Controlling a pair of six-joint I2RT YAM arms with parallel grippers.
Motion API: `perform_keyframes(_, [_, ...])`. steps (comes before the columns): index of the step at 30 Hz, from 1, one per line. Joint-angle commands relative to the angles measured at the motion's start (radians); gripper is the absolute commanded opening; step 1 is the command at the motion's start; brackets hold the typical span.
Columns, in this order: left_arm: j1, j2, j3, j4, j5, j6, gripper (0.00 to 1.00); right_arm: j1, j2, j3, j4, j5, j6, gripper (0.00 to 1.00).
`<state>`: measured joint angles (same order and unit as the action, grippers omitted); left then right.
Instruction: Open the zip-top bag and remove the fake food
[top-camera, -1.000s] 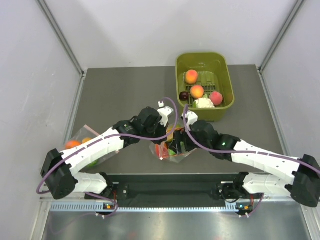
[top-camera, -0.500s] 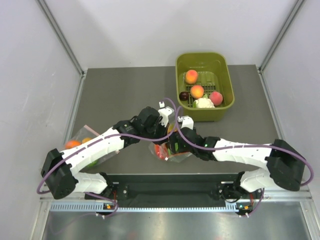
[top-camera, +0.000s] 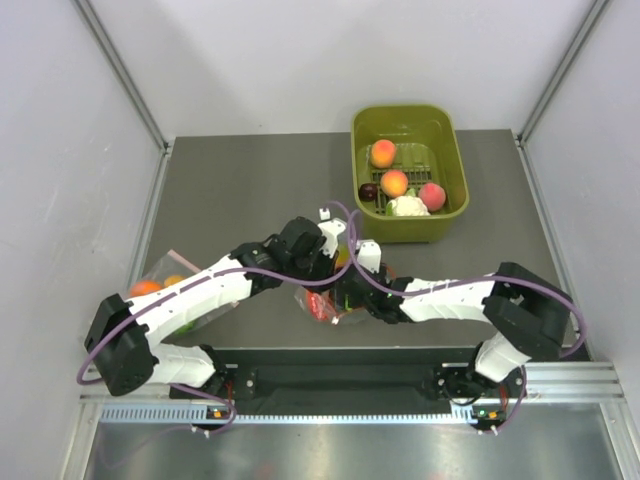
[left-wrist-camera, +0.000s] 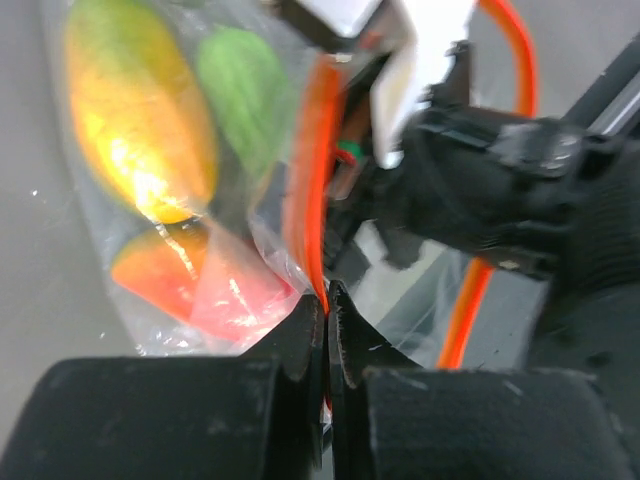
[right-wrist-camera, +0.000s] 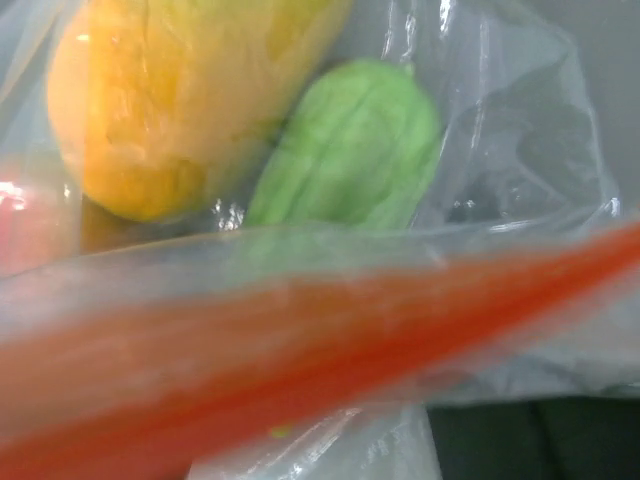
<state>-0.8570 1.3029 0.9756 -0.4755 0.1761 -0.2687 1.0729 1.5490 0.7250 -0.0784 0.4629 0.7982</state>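
The grey table (top-camera: 240, 190) lies between pale walls, with a green bin (top-camera: 455, 170) at its far right. The clear bag (top-camera: 322, 308) sits near my edge, between my two hands, so each can work one side of its mouth. My left hand (left-wrist-camera: 327, 300) is pinched tight on the orange strip (left-wrist-camera: 305, 170), anchoring that lip. My right hand (top-camera: 350, 288) is pressed close to the mouth with its jaws apart, and I see nothing held in it. The toy food (left-wrist-camera: 140, 130) is inside the bag: a yellow piece (right-wrist-camera: 170, 90), a green piece (right-wrist-camera: 345, 150) and a red piece (left-wrist-camera: 235, 300). None of these is out yet, I judge.
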Motion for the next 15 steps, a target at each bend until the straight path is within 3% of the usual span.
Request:
perform_keyframes(1, [-0.020, -0.028, 0.014, 0.084, 0.056, 0.011, 0.00, 0.024, 0.055, 0.034, 0.017, 0.019, 0.015, 0.70])
perform_keyframes(4, [-0.024, -0.025, 0.014, 0.081, 0.053, 0.014, 0.00, 0.033, 0.037, 0.036, -0.007, 0.031, 0.012, 0.56])
perform_keyframes(15, [-0.025, -0.019, 0.017, 0.071, 0.020, 0.022, 0.00, 0.078, -0.217, 0.068, -0.207, 0.123, -0.060, 0.34])
